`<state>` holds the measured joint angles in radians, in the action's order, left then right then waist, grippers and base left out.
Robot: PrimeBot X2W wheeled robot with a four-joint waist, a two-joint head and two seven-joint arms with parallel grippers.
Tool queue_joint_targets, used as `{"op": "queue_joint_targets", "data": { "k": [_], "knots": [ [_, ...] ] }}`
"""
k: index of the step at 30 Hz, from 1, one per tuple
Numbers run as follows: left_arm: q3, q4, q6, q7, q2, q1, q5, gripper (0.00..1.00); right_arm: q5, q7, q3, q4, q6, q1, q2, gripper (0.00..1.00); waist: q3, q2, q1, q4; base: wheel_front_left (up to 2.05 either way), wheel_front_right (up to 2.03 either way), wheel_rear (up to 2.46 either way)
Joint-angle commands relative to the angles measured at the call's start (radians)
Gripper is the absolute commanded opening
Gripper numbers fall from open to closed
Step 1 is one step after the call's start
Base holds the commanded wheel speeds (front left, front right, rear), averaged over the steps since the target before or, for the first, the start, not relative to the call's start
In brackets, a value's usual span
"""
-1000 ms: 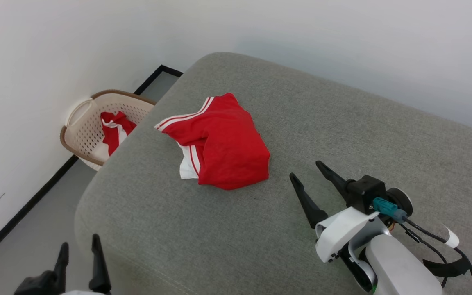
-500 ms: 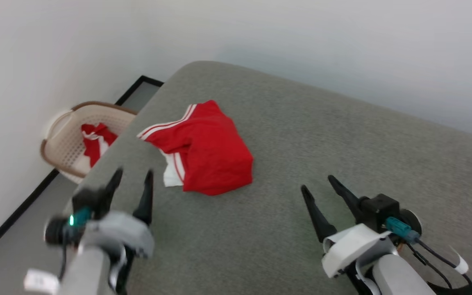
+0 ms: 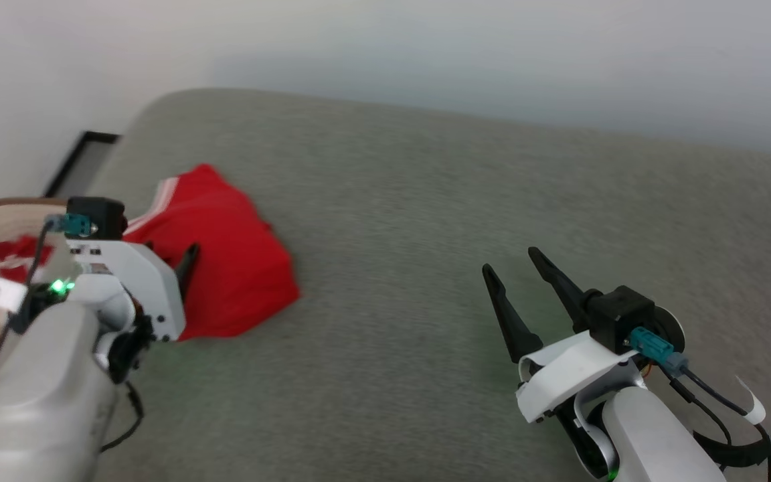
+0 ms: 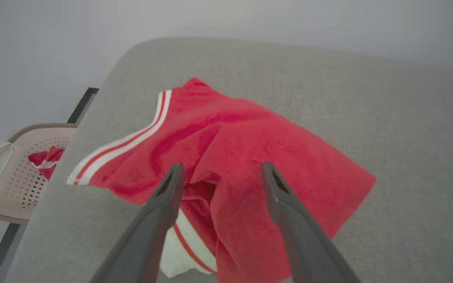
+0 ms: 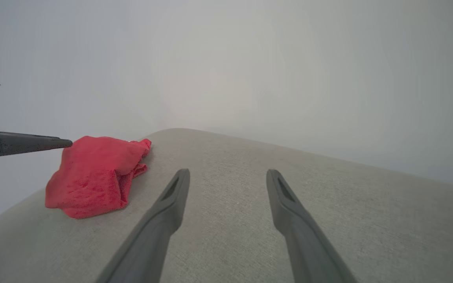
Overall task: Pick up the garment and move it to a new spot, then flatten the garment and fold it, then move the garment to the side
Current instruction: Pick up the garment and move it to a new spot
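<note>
The garment [image 3: 238,274] lies crumpled on the grey cushion [image 3: 425,201], red with white-and-red striped trim [image 4: 120,145] and a white patch [image 4: 179,255] at its near edge. My left gripper [image 4: 222,167] is open, its two fingers spread right over the garment's middle with only cloth behind the gap. In the head view one left finger [image 3: 187,266] shows against the red cloth, the other hidden by the wrist housing. From the right wrist view, that left finger [image 5: 30,143] reaches the top of the garment [image 5: 89,177]. My right gripper [image 3: 509,260] is open over bare cushion, well right of the garment.
A beige perforated basket [image 4: 10,184] stands on the floor beside the cushion's left end, with another red cloth [image 4: 43,159] in it. A white wall runs close behind the cushion. The cushion's rounded left edge drops off just past the garment. Bare cushion stretches to the right.
The head camera has swung, shifting the whole picture left. My left arm has risen from the bottom edge and come forward over the garment. The right gripper has moved too, nearly level.
</note>
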<state>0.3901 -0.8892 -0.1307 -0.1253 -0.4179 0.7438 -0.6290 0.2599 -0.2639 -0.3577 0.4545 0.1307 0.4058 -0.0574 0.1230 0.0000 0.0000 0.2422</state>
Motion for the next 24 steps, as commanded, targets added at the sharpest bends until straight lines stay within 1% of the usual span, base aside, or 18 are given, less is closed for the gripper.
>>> {"op": "queue_joint_targets", "data": {
  "k": [1, 3, 5, 8, 10, 15, 19, 20, 21, 22, 23, 24],
  "knots": [
    [0.026, -0.005, 0.001, -0.043, -0.021, 0.009, -0.033, 1.00, 0.003, -0.001, 0.005, -0.006, 0.000, 0.010, 0.003, 1.00, 0.116, 0.0000, 0.0000, -0.164, 0.00, 0.00, 0.00],
    [0.055, -0.014, 0.001, -0.111, -0.058, 0.010, -0.100, 1.00, 0.007, -0.001, 0.007, -0.012, 0.000, 0.012, 0.005, 1.00, 0.121, 0.0000, 0.0000, -0.190, 0.00, 0.00, 0.00],
    [0.084, -0.022, 0.001, -0.172, -0.082, 0.004, -0.151, 1.00, 0.008, -0.001, 0.011, -0.020, 0.000, 0.012, 0.006, 1.00, 0.127, 0.0000, 0.0000, -0.214, 0.00, 0.00, 0.00],
    [0.107, -0.053, 0.001, -0.227, -0.124, -0.007, -0.208, 1.00, 0.014, -0.001, 0.011, -0.033, 0.000, 0.013, 0.007, 1.00, 0.142, 0.0000, 0.0000, -0.247, 0.00, 0.00, 0.00],
    [0.122, -0.080, 0.001, -0.247, -0.144, -0.012, -0.227, 1.00, 0.022, -0.001, 0.007, -0.044, 0.000, 0.015, 0.007, 1.00, 0.155, 0.0000, 0.0000, -0.270, 0.00, 0.00, 0.00],
    [0.141, -0.147, 0.002, -0.273, -0.150, -0.025, -0.278, 1.00, 0.030, -0.001, 0.003, -0.066, 0.000, 0.016, 0.008, 1.00, 0.191, 0.0000, 0.0000, -0.307, 0.00, 0.00, 0.00],
    [0.162, -0.177, 0.002, -0.272, -0.130, -0.035, -0.304, 1.00, 0.029, -0.001, 0.002, -0.074, 0.000, 0.015, 0.007, 1.00, 0.204, 0.0000, 0.0000, -0.318, 0.00, 0.00, 0.00],
    [0.169, -0.180, 0.002, -0.268, -0.126, -0.036, -0.309, 0.91, 0.030, -0.001, 0.003, -0.074, 0.000, 0.014, 0.007, 1.00, 0.205, 0.0000, 0.0000, -0.318, 0.00, 0.00, 0.00],
    [0.176, -0.186, 0.001, -0.262, -0.128, -0.037, -0.308, 0.45, 0.030, -0.001, 0.004, -0.074, 0.000, 0.015, 0.007, 1.00, 0.205, 0.0000, 0.0000, -0.317, 0.00, 0.00, 0.00],
    [0.184, -0.189, 0.001, -0.249, -0.127, -0.037, -0.305, 0.27, 0.031, -0.001, 0.006, -0.074, 0.000, 0.016, 0.007, 1.00, 0.203, 0.0000, 0.0000, -0.315, 0.00, 0.00, 0.00],
    [0.184, -0.189, 0.001, -0.249, -0.127, -0.037, -0.305, 0.27, 0.031, -0.001, 0.006, -0.074, 0.000, 0.016, 0.007, 1.00, 0.203, 0.0000, 0.0000, -0.315, 0.00, 0.00, 0.00],
    [0.186, -0.195, 0.001, -0.210, -0.126, -0.024, -0.305, 0.00, 0.033, -0.001, 0.011, -0.077, 0.000, 0.014, 0.008, 1.00, 0.195, 0.0000, 0.0000, -0.307, 0.00, 0.00, 0.00]
  ]
}}
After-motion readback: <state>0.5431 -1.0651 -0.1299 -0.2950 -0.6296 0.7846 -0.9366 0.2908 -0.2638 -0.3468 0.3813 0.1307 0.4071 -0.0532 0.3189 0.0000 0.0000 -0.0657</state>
